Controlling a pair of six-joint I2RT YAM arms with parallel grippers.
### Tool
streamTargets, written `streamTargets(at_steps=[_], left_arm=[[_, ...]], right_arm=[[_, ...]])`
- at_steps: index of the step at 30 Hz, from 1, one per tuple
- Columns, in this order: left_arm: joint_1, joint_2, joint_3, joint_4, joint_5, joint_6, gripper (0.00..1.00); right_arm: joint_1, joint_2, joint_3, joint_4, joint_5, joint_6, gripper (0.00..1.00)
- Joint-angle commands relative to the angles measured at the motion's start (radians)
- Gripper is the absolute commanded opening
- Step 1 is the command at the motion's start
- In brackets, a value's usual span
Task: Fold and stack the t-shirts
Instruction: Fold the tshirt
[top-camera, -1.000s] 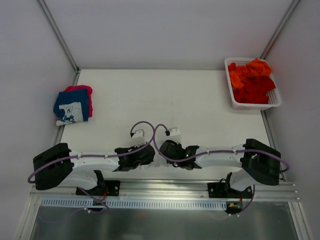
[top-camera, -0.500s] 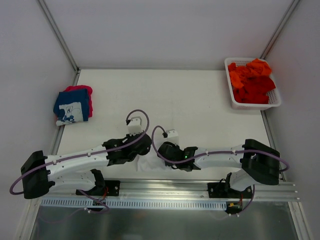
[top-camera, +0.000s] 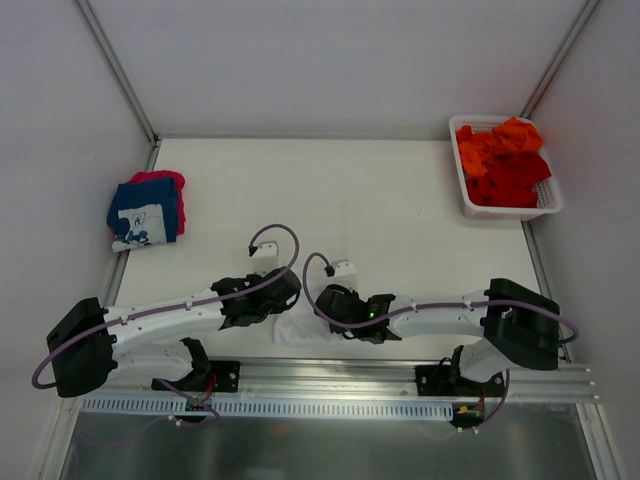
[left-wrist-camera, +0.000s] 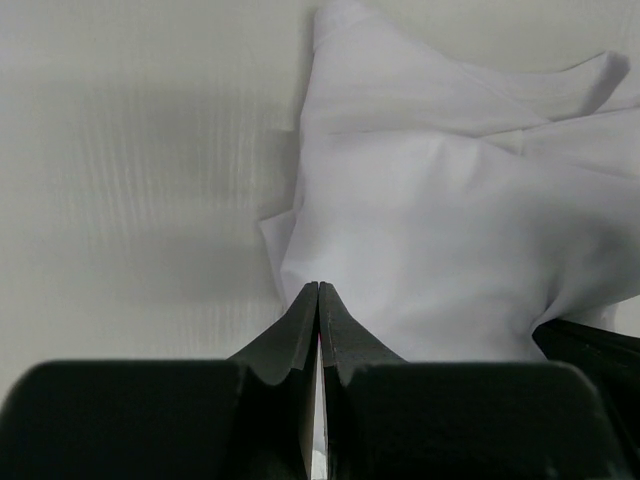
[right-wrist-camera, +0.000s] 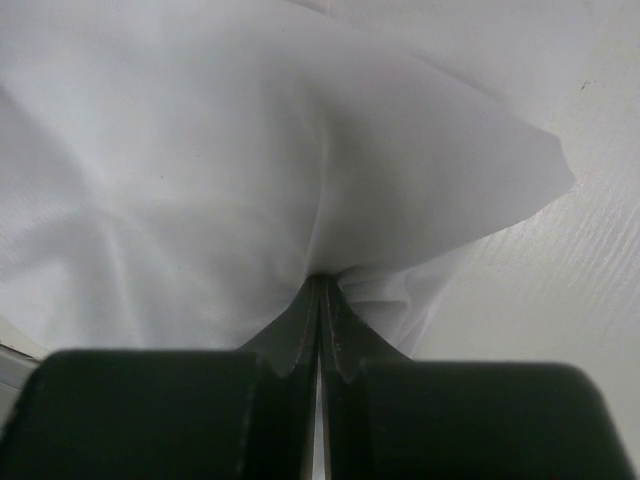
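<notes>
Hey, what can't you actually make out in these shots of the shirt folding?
White t-shirt: top view, the arms cover most of it.
Left gripper: left wrist view, shut at the cloth's edge; pinching it or not is unclear.
Navy shirt: top view, it hides how many lie beneath.
Orange and red shirts in the basket: too tangled to count.

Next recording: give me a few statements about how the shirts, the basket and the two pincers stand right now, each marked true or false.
1. The left pincer and right pincer are both shut on the white t-shirt. True.
2. The basket is empty. False: it holds orange and red t-shirts.
3. The navy t-shirt lies on top of the pink-red t-shirt by the left edge of the table. True.
4. The white t-shirt is spread flat at the table's centre. False: it is bunched at the near edge, between the arms.
</notes>
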Motion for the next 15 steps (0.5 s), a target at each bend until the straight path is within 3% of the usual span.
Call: streamTargets(at_steps=[1,15], left_arm=[[0.001,0.015,-0.026,-0.027,0.037,-0.035,0.0],[-0.001,0.058,-0.085,-0.023,0.058,-0.113,0.0]], right_arm=[[0.01,-0.008,-0.012,-0.075,-0.028,0.012,0.0],[0.017,-0.011,-0.026,-0.067,-0.026,0.027,0.0]])
